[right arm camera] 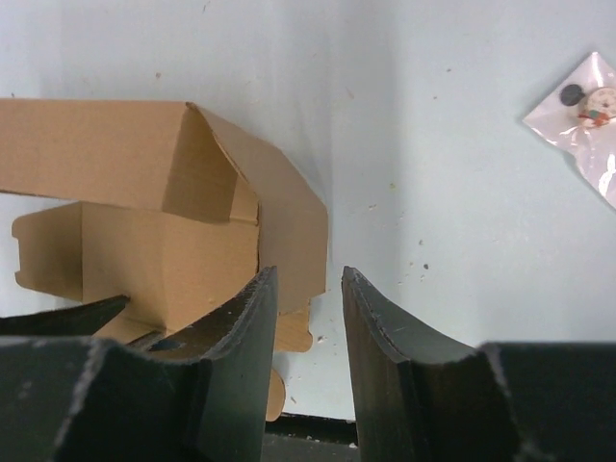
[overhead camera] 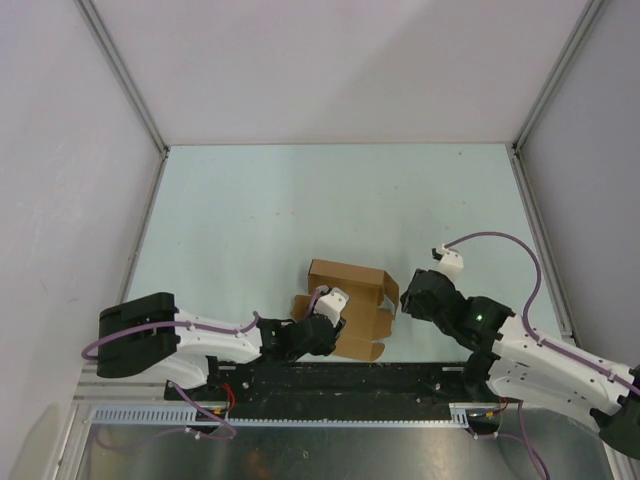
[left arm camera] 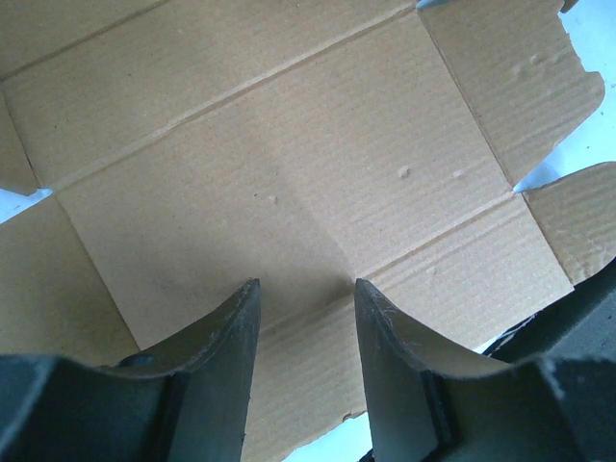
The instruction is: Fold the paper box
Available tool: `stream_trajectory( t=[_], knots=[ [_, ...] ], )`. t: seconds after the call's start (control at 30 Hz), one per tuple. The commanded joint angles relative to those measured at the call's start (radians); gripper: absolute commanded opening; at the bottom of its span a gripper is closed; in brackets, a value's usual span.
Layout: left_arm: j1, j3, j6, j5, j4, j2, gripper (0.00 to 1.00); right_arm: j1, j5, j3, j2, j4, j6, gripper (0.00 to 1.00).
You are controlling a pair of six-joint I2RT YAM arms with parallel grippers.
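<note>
The paper box (overhead camera: 347, 287) is a brown cardboard mailer, partly folded, lying near the table's front edge between the two arms. My left gripper (overhead camera: 330, 322) is over its near side. In the left wrist view the creased panel (left arm camera: 289, 173) fills the frame and the left gripper (left arm camera: 306, 289) is open, its tips right at the cardboard, with nothing between them. My right gripper (overhead camera: 404, 294) is just right of the box. In the right wrist view it (right arm camera: 308, 279) is open, with a raised wall of the box (right arm camera: 125, 231) to its left and the side flap and some table in the gap.
A small clear packet (right arm camera: 587, 111) lies on the table to the right of the right gripper. A black rail (overhead camera: 350, 380) runs along the near edge in front of the box. White enclosure walls (overhead camera: 80, 200) border the table on the left, right and far sides.
</note>
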Motion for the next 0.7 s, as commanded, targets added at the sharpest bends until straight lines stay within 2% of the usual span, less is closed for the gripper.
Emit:
stream_trajectory(
  t=[0.0, 0.67],
  knots=[
    [-0.005, 0.003, -0.014, 0.008, 0.008, -0.016, 0.49, -0.008, -0.086, 0.003, 0.023, 0.068, -0.049, 0.38],
    [-0.005, 0.001, -0.005, 0.008, 0.008, -0.016, 0.48, -0.018, -0.112, 0.004, -0.05, 0.054, -0.061, 0.4]
  ],
)
